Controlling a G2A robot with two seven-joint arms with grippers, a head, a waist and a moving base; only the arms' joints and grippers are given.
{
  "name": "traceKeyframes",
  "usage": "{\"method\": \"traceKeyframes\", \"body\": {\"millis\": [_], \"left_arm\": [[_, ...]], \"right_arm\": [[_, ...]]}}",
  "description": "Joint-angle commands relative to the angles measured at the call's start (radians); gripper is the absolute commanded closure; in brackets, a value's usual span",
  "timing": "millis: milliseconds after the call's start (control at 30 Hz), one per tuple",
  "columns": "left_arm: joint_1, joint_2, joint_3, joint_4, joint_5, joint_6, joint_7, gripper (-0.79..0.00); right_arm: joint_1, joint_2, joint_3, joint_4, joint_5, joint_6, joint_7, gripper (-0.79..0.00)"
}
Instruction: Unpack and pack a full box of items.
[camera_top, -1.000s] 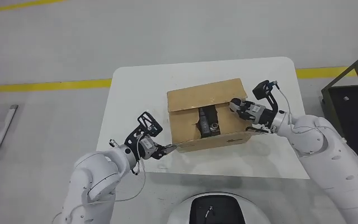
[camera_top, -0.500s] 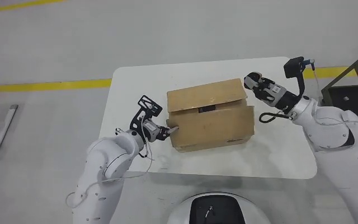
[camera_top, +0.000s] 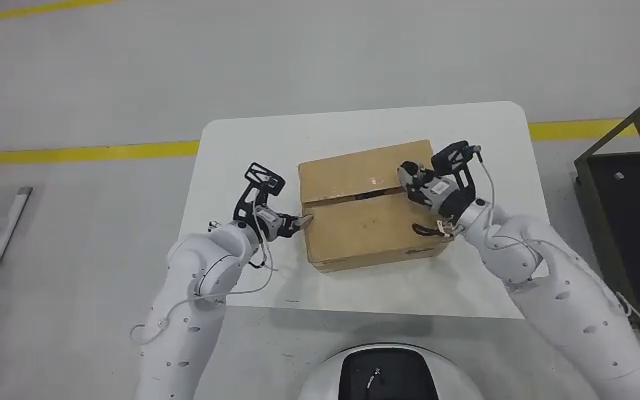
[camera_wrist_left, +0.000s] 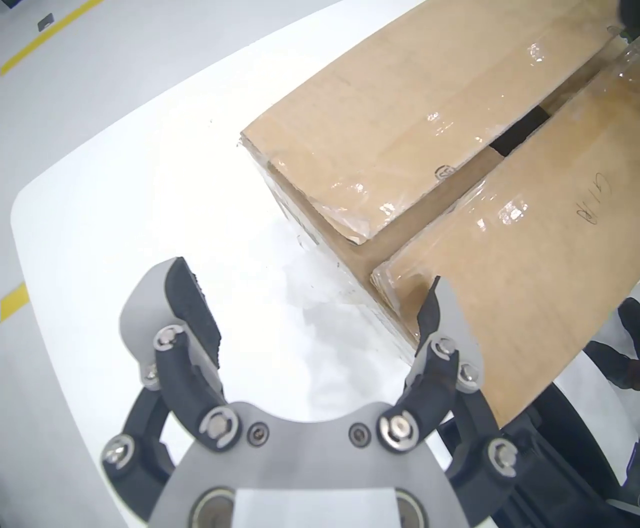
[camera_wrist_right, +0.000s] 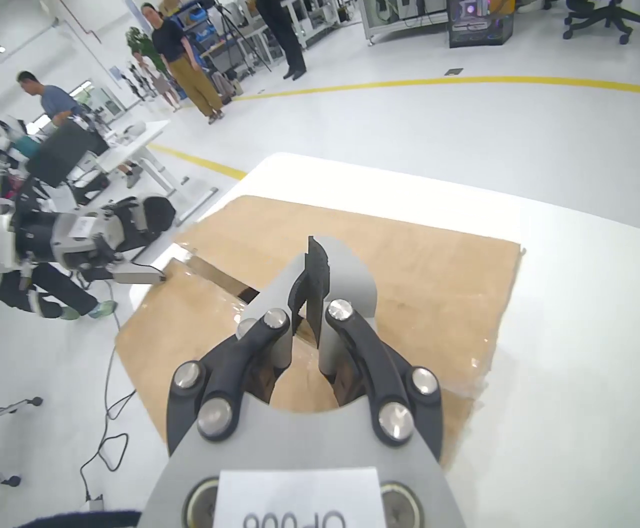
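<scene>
My top cam looks straight down from overhead, wide enough for the whole counter (camera_top: 250, 150). L wrist cam sits just behind the left gripper (camera_wrist_left: 310, 280), close to the box (camera_wrist_left: 400, 125) corner ahead. R wrist cam, behind the right gripper (camera_wrist_right: 315, 250), faces across the box top. All 3 share the box.

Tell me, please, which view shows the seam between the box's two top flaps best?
The left wrist view: the seam runs close up, its dark slit plain. The top view gives only a thin line; in the right wrist view the right gripper hides part of it.
</scene>
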Motion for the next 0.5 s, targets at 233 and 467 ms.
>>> {"method": "traceKeyframes", "body": {"millis": [233,467], "left_arm": [[0.017,0.005,-0.024,-0.021,-0.008,0.003,-0.014,-0.785],[0.05,0.01,-0.05,-0.052,-0.001,0.012,0.018,-0.785]], "right_arm": [[0.043,-0.022,-0.065,0.075,-0.041,0.015,-0.034,0.0],[0.034,-0.027,-0.061,0.06,-0.035,0.007,-0.034,0.0]]}}
